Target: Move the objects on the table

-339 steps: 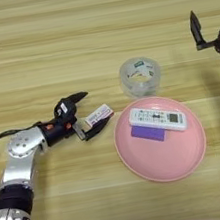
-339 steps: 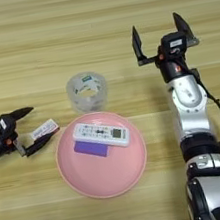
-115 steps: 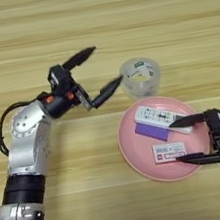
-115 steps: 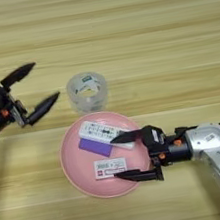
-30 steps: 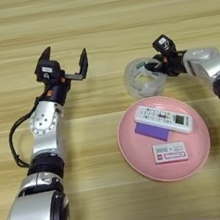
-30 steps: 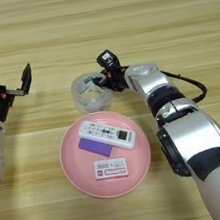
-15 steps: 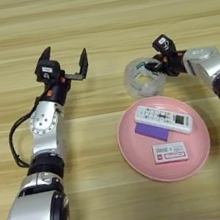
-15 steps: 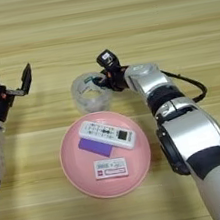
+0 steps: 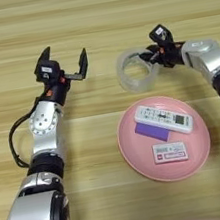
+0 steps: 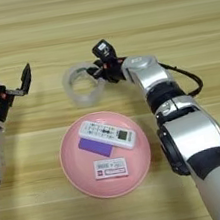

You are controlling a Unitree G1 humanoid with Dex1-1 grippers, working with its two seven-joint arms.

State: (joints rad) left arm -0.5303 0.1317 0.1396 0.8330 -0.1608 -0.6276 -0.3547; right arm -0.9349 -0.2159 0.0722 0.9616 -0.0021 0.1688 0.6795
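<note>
Right gripper point(image 9: 150, 57) at the tape roll point(image 9: 135, 71) rim, left gripper point(image 9: 66, 63) raised and idle.
Right arm reaches in from the right — fingers closed on the roll's right wall. Left fingers spread wide, holding nothing. Just below the roll, the pink plate point(image 9: 133, 146) carries the remote point(image 9: 163, 119), purple rectangle point(image 9: 152, 131) and white block point(image 9: 170, 152) — all on the wooden table point(image 9: 91, 14).

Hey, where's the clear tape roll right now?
The clear tape roll is held above the wooden table just beyond the pink plate, right of centre, with the right pincer at its right rim.
</note>
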